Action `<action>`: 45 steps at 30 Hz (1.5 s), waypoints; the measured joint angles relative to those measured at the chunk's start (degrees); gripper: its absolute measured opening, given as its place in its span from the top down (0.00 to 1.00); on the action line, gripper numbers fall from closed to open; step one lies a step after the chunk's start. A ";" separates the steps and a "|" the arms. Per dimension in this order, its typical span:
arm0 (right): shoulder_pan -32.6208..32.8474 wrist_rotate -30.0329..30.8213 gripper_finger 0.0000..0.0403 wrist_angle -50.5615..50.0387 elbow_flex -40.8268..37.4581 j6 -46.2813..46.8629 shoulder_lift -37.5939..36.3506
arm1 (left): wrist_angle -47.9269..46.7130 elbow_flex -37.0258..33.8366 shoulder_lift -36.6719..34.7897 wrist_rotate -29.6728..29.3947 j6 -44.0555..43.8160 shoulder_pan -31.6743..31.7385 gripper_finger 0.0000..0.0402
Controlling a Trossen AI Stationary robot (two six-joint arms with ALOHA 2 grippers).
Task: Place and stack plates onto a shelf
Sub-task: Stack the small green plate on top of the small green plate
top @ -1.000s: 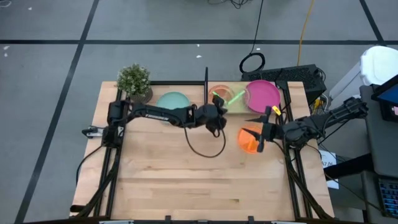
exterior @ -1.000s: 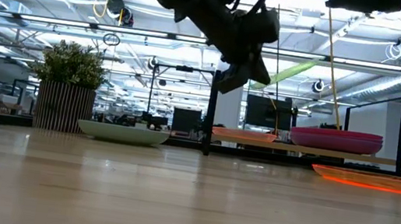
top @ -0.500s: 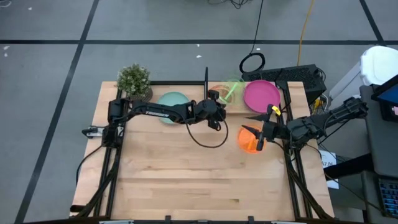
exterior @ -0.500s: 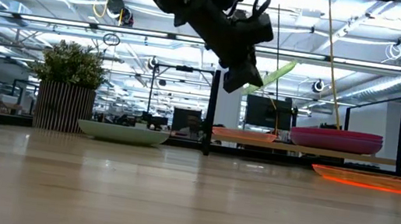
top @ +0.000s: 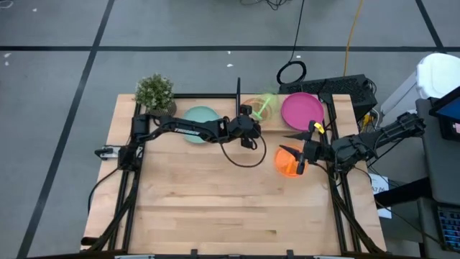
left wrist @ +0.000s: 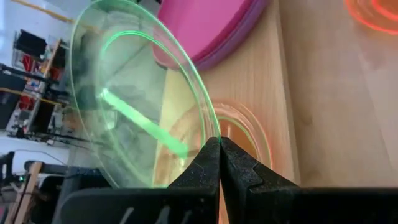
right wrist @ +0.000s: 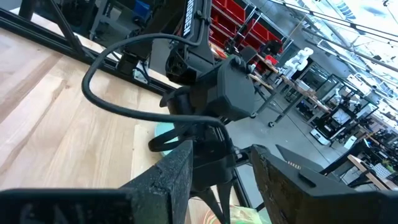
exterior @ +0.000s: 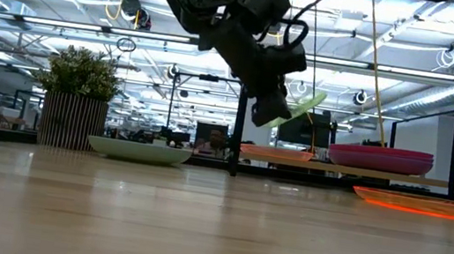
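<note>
My left gripper (top: 253,119) is shut on a translucent green plate (top: 265,106), which it holds tilted above the shelf (top: 277,122) beside the thin black upright panel (top: 238,96). A translucent pinkish-orange plate (exterior: 277,153) lies flat on the shelf below it. A magenta plate on a purple one (exterior: 380,157) is stacked on the shelf's right half. The orange plate (top: 287,161) lies flat on the table, and my right gripper (top: 305,149) hangs open above its right edge. The pale teal plate (top: 198,115) rests on the table left of the panel. My left gripper pinches the green plate's rim (left wrist: 209,124) between its two fingers, at the plate's near edge. The fingers (exterior: 270,113) slant down toward the far right. The plate (exterior: 302,104) is lifted clear and tilts up away from the gripper.
A potted plant (top: 154,93) stands at the table's far left corner. A black cable loops from the left arm over the table (top: 239,160). Bare wooden tabletop (top: 215,208) fills the near half. The black frame (top: 345,90) stands behind the shelf.
My left gripper has moved toward the far edge and down toward the shelf, carrying the green plate. The plate has sunk from well above the shelf to just over the pinkish-orange plate and still tilts.
</note>
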 joint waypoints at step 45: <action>0.00 -0.06 0.63 -0.03 0.00 0.26 -0.02 | -3.04 0.14 0.66 1.28 -16.43 0.96 0.95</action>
